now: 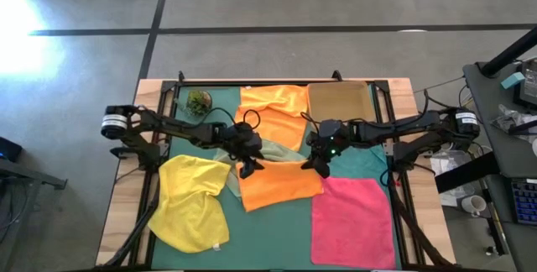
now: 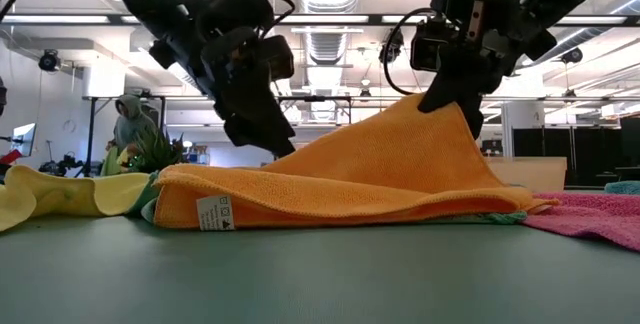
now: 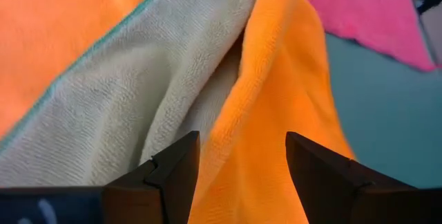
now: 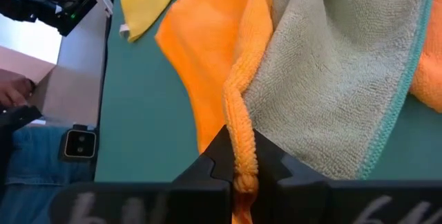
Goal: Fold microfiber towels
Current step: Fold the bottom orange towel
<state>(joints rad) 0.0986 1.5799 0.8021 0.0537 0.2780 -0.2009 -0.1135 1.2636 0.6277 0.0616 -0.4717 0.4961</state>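
Six towels lie on the table [image 1: 126, 138], and none looks finished. One orange towel [image 1: 281, 186] at the middle is mid-fold: the right pincer [image 2: 452, 104] is clamped on its far edge and lifts it, while the left pincer [image 3: 242, 162] hangs with fingers apart just over the same cloth's other far corner. A grey-green towel [image 3: 138, 92] lies crumpled partly under it. A second orange towel [image 1: 273, 108], the yellow towel [image 1: 195, 201], the pink towel [image 1: 352, 220] and the teal towel [image 1: 365, 161] lie unfolded around it, so nearly all the folding is judged left to do.
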